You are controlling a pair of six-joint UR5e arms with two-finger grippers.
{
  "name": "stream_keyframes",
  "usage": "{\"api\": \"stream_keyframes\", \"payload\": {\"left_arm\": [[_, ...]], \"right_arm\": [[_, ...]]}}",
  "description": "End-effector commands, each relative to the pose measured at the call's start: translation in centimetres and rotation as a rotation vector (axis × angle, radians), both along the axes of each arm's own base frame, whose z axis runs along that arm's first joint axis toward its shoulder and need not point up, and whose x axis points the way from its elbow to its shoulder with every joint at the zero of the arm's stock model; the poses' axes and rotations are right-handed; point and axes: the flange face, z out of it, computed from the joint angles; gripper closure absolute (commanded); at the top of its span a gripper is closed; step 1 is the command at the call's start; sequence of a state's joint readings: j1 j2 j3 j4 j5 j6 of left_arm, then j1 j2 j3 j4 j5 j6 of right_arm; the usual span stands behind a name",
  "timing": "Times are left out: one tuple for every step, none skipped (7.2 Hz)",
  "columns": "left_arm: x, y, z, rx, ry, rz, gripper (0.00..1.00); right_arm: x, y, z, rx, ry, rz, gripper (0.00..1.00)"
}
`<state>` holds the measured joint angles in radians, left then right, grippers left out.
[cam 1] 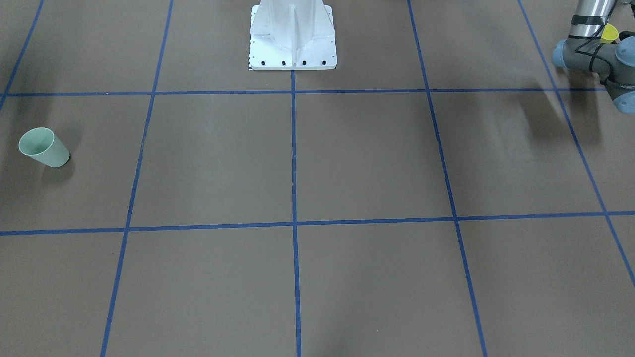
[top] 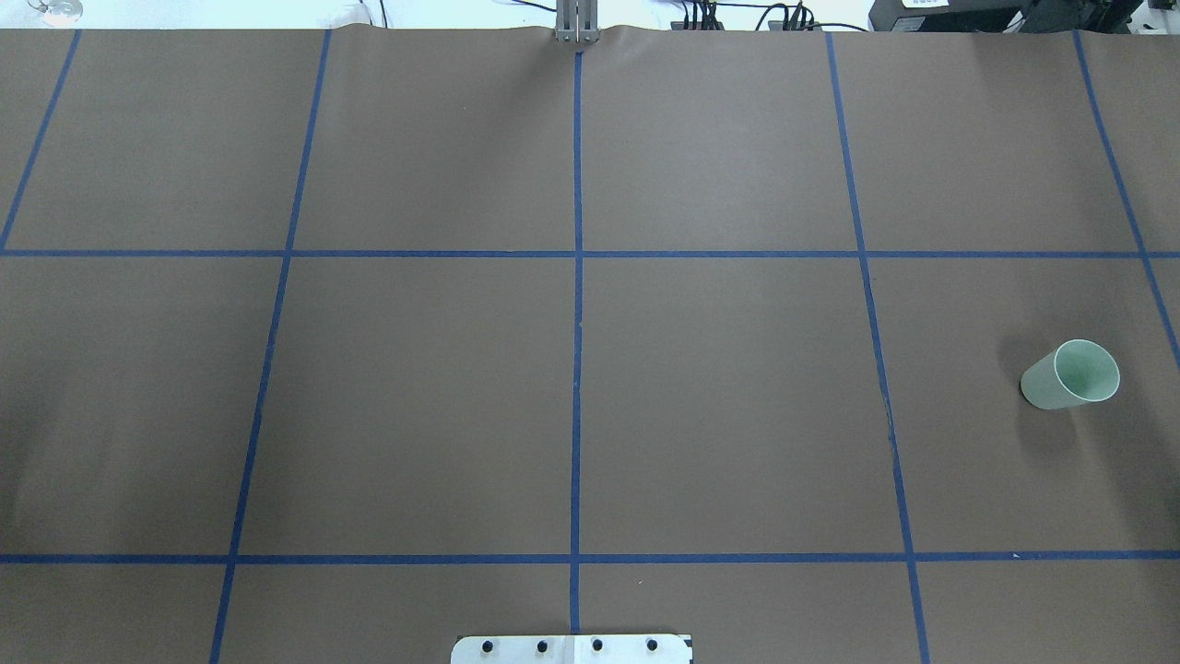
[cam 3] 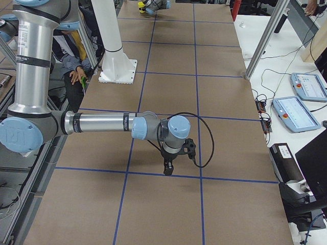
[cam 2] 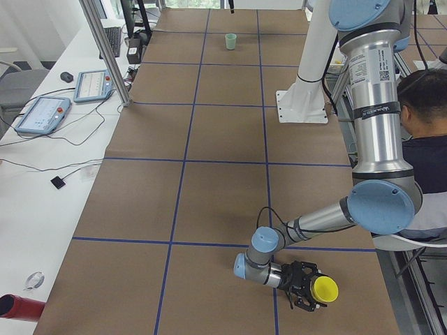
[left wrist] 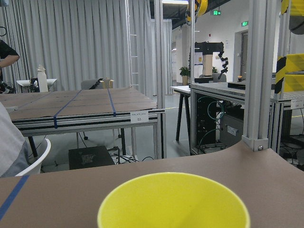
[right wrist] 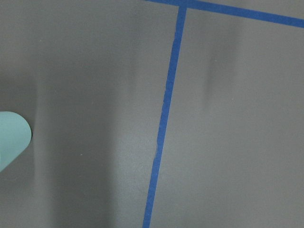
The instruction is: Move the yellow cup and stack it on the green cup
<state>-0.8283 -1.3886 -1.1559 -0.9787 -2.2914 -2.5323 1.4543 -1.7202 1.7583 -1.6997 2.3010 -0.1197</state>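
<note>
The yellow cup (cam 2: 325, 288) is sitting at the left end effector (cam 2: 309, 286), near the counter's (cam 1: 347, 163) left end. The green cup (cam 1: 43, 147) is standing upright far right. The left end effector is closing; the right one is open.

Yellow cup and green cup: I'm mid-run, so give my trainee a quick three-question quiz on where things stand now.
1. True or false: the small bright yellow plastic tumbler is already stacked on the small pale mint-green plastic tumbler.
2. Where is the yellow tumbler? A) at the left claw B) at the right claw C) beside the white robot base
3. Fill in: the green tumbler stands on the robot's ____ side of the table.
Key: 1 false; 2 A; 3 right.
</note>
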Motion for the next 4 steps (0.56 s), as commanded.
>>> {"api": "stream_keyframes", "payload": {"left_arm": [[0.25, 0.17, 0.03, -0.001, -0.002, 0.013, 0.20], [0.49, 0.11, -0.05, 0.001, 0.003, 0.020, 0.48], [0.55, 0.14, -0.05, 0.001, 0.022, 0.028, 0.62], [0.56, 0.20, -0.05, 0.000, 0.036, 0.039, 0.64]], "right_arm": [[-0.07, -0.03, -0.01, 0.000, 0.000, -0.002, 0.00], [-0.07, -0.03, -0.01, 0.000, 0.000, -0.002, 0.00], [-0.14, -0.03, -0.01, 0.000, 0.000, -0.003, 0.00], [-0.15, -0.10, -0.07, 0.001, 0.000, -0.002, 0.00]]}}
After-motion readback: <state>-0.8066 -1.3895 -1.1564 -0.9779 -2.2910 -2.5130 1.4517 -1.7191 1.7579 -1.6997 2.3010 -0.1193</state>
